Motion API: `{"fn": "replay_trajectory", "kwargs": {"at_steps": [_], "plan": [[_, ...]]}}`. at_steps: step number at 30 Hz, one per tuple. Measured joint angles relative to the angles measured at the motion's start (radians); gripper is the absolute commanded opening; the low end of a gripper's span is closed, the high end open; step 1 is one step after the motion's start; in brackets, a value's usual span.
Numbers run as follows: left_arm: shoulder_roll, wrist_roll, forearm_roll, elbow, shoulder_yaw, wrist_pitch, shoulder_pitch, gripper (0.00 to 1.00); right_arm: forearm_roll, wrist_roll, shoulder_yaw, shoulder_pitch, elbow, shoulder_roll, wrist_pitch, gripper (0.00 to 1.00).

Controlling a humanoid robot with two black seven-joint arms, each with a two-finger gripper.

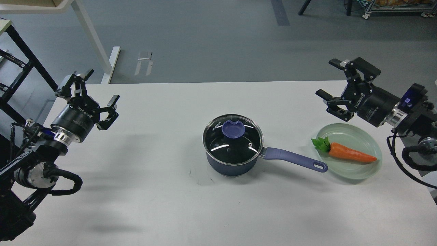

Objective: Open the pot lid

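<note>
Head view: I look down on a white table [143, 191] with both my arms raised at its sides.
Pot: the small dark navy saucepan [229, 166] stands near the middle of the table, its long lavender-blue handle [294, 159] reaching right, the end hole just beside the dish.
Lid: the round clear glass lid with a steel rim [233, 139] sits on the saucepan, closed, with its flat blue-purple knob [233, 129] showing toward the far side.
Left gripper: my left gripper [91, 93] hangs over the table's left part, well apart from the saucepan; its two black fingers are spread wide and hold nothing.
Right gripper: my right gripper [332, 79] hangs above the table's far right, near the dish but not touching it; its fingers are also spread wide, with nothing between them.
Dish: a pale green, opaque round dish [375, 143] lies right of the saucepan.
Carrot: an orange carrot with green leaves [348, 152] lies in the dish, leaves pointing left toward the handle.
</note>
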Motion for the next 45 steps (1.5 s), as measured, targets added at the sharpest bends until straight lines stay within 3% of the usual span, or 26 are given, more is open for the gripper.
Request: {"fn": "replay_trajectory", "kwargs": {"at_steps": [8, 17, 24, 29, 39, 43, 45], "plan": [[0.016, -0.007, 0.000, -0.042, 0.000, 0.010, 0.002, 0.99, -0.602, 0.000, -0.004, 0.223, 0.086, -0.069, 0.000, 1.00], [0.022, -0.008, 0.049, -0.078, 0.000, 0.021, 0.004, 0.99, -1.241, 0.000, -0.095, 0.265, 0.304, -0.056, -0.006, 1.00], [0.007, -0.008, 0.056, -0.113, 0.001, 0.052, 0.009, 0.99, -1.567, 0.000, -0.257, 0.272, 0.340, -0.044, -0.130, 1.00], [0.005, -0.008, 0.057, -0.126, 0.001, 0.054, 0.011, 0.99, -1.680, 0.000, -0.321, 0.251, 0.331, -0.038, -0.213, 0.99], [0.000, -0.011, 0.061, -0.155, 0.002, 0.077, 0.013, 0.99, -1.688, 0.000, -0.331, 0.235, 0.210, 0.073, -0.226, 0.97], [-0.001, -0.011, 0.073, -0.163, 0.003, 0.082, 0.013, 0.99, -1.679, 0.000, -0.332, 0.223, 0.187, 0.106, -0.227, 0.90], [-0.001, -0.011, 0.077, -0.166, 0.004, 0.083, 0.013, 0.99, -1.678, 0.000, -0.332, 0.222, 0.185, 0.109, -0.227, 0.81]]}}
